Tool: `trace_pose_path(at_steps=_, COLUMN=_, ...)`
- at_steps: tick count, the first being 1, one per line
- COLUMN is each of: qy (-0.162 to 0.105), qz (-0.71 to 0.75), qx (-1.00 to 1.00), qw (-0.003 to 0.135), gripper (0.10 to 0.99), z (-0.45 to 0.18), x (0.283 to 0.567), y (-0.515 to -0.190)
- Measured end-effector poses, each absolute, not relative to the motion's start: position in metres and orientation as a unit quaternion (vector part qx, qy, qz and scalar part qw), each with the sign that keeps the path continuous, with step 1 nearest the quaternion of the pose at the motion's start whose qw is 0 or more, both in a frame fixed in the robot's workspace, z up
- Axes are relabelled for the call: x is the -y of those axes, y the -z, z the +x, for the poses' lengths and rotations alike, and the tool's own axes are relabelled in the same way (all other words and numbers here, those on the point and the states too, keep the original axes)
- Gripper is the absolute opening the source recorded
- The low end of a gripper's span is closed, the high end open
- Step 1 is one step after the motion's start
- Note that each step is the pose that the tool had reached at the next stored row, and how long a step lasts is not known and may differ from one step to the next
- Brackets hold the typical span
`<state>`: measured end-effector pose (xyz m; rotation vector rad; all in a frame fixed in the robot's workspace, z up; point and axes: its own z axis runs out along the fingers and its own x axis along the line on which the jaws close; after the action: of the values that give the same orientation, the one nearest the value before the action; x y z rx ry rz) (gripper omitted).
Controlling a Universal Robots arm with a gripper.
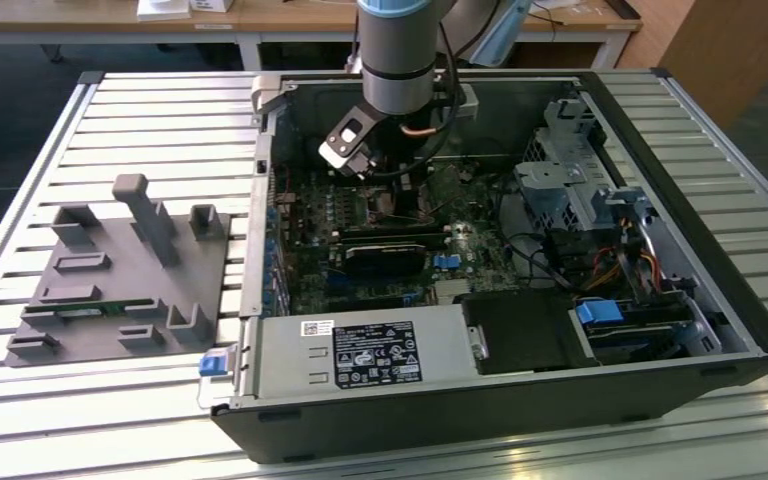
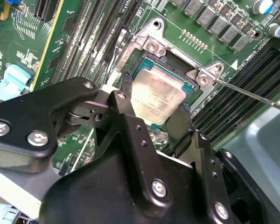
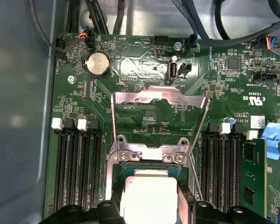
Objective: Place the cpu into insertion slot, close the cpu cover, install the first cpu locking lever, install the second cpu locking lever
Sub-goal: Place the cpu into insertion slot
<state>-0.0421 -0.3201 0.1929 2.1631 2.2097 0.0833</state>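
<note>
We see the black two-fingered gripper (image 2: 154, 106) clamped on two opposite edges of the small square silvery-grey cpu (image 2: 157, 93), which lies square within the dark-framed insertion slot (image 3: 147, 167). The thin silvery metal-frame cpu cover (image 3: 159, 97) stands swung up, clear of the socket. Long black memory slots (image 3: 74, 163) crowd both sides.

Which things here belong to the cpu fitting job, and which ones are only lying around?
Job: gripper, cpu, insertion slot, raised cpu cover, locking lever.
Lying about: grey fixture block, power supply, coin battery.
</note>
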Motion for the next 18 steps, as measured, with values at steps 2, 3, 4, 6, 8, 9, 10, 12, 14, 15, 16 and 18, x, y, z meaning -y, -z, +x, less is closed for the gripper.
trace_pose_path(at_steps=2, qy=-0.027, qz=0.699, qx=-0.714, qw=0.024, gripper=0.545, z=-0.042, x=0.32, y=-0.193)
trace_pose_path(at_steps=3, qy=-0.027, qz=0.699, qx=-0.714, qw=0.024, gripper=0.545, z=-0.042, x=0.32, y=-0.193)
trace_pose_path(at_steps=4, qy=-0.027, qz=0.699, qx=-0.714, qw=0.024, gripper=0.545, z=-0.042, x=0.32, y=-0.193)
trace_pose_path(at_steps=6, qy=-0.027, qz=0.699, qx=-0.714, qw=0.024, gripper=0.612, z=-0.042, x=0.32, y=-0.193)
trace_pose_path(at_steps=8, qy=-0.027, qz=0.699, qx=-0.714, qw=0.024, gripper=0.612, z=-0.042, x=0.32, y=-0.193)
trace_pose_path(at_steps=9, qy=-0.027, qz=0.699, qx=-0.714, qw=0.024, gripper=0.612, z=-0.042, x=0.32, y=-0.193)
trace_pose_path(at_steps=10, qy=-0.027, qz=0.699, qx=-0.714, qw=0.024, gripper=0.612, z=-0.042, x=0.32, y=-0.194)
trace_pose_path(at_steps=12, qy=-0.027, qz=0.699, qx=-0.714, qw=0.024, gripper=0.612, z=-0.042, x=0.32, y=-0.197)
trace_pose_path(at_steps=14, qy=-0.027, qz=0.699, qx=-0.714, qw=0.024, gripper=0.612, z=-0.042, x=0.32, y=-0.202)
trace_pose_path(at_steps=15, qy=-0.027, qz=0.699, qx=-0.714, qw=0.023, gripper=0.612, z=-0.042, x=0.32, y=-0.204)
trace_pose_path(at_steps=16, qy=-0.026, qz=0.699, qx=-0.714, qw=0.022, gripper=0.612, z=-0.042, x=0.32, y=-0.205)
trace_pose_path(at_steps=18, qy=-0.024, qz=0.699, qx=-0.714, qw=0.02, gripper=0.6, z=-0.041, x=0.32, y=-0.207)
